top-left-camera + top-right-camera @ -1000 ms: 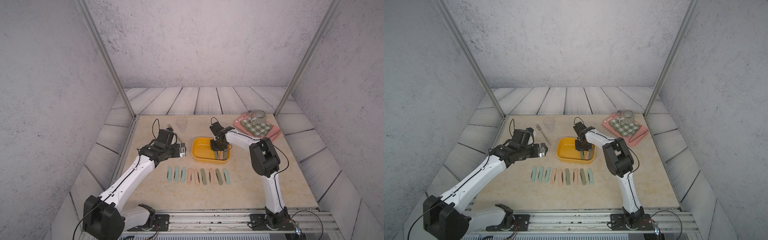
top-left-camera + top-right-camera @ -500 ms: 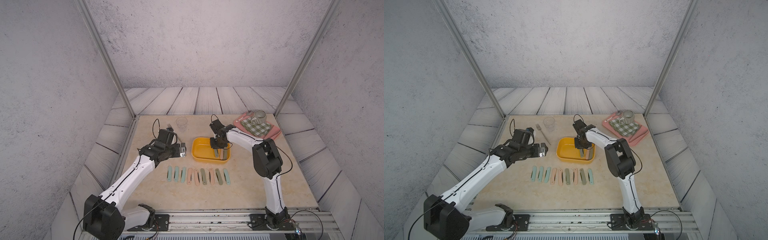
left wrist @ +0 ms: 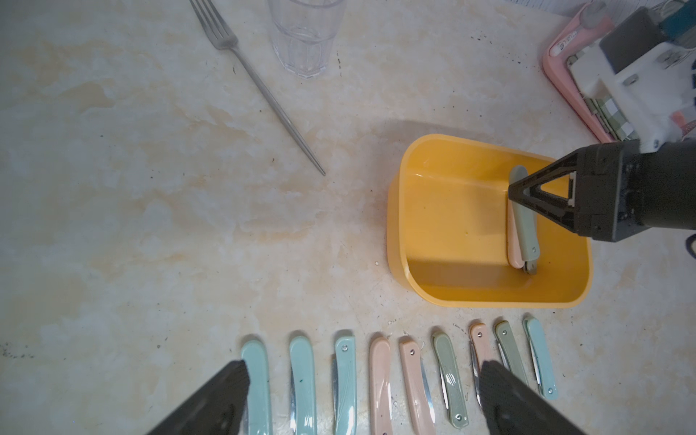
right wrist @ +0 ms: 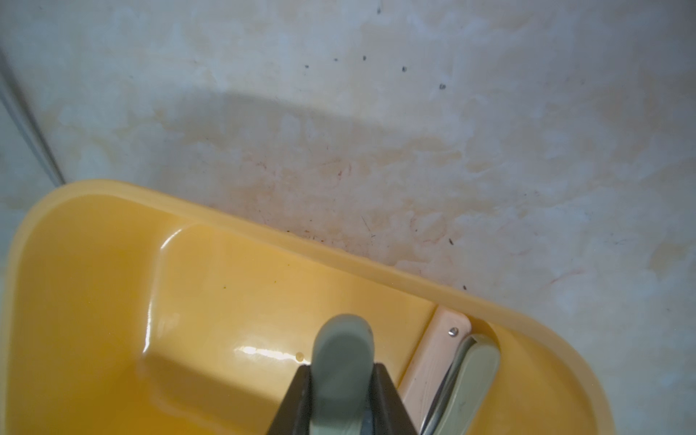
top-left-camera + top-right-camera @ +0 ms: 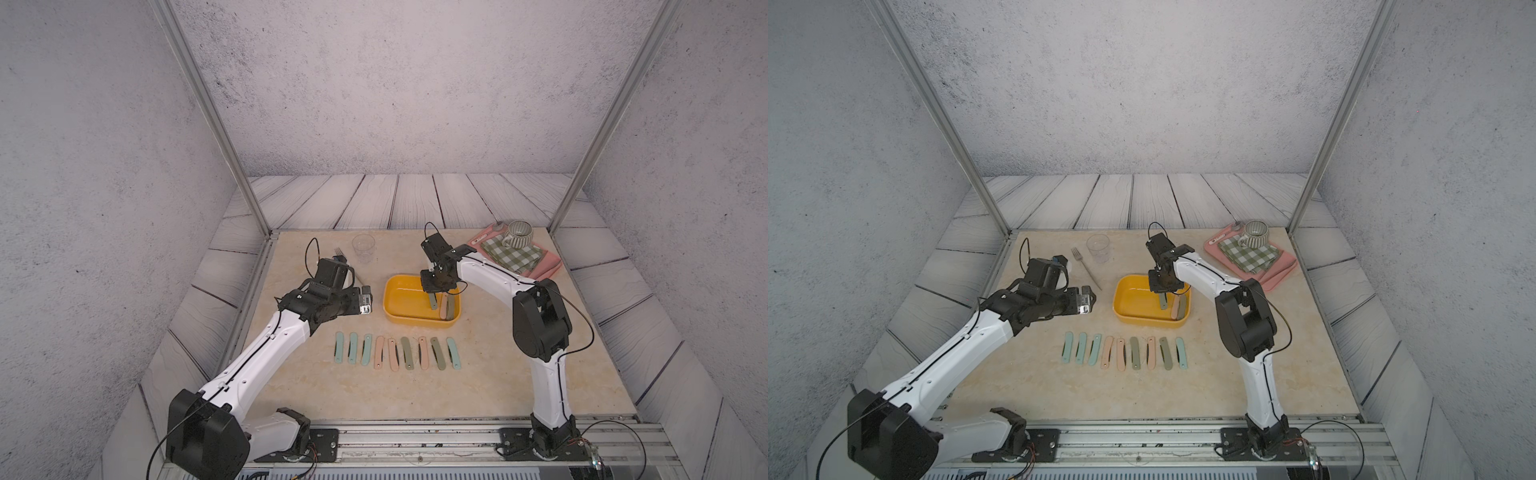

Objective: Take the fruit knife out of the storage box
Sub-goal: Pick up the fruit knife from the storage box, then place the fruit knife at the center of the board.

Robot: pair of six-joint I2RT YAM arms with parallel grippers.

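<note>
The yellow storage box sits mid-table. Over its right half my right gripper is shut on a folded grey-green fruit knife. One rounded end of the knife sticks out past the fingertips, and the knife is still within the box walls. A pink knife and an olive knife lie together against the box's right wall. My left gripper hovers open to the left of the box, holding nothing.
Several folded knives in teal, pink and olive lie in a row in front of the box. A fork and a clear glass are at the back left. A pink tray with a checked cloth and a striped mug stands at the back right.
My right gripper has risen slightly with the grey-green knife in its grip, and its elbow has swung a little outward. The left arm has stayed still.
</note>
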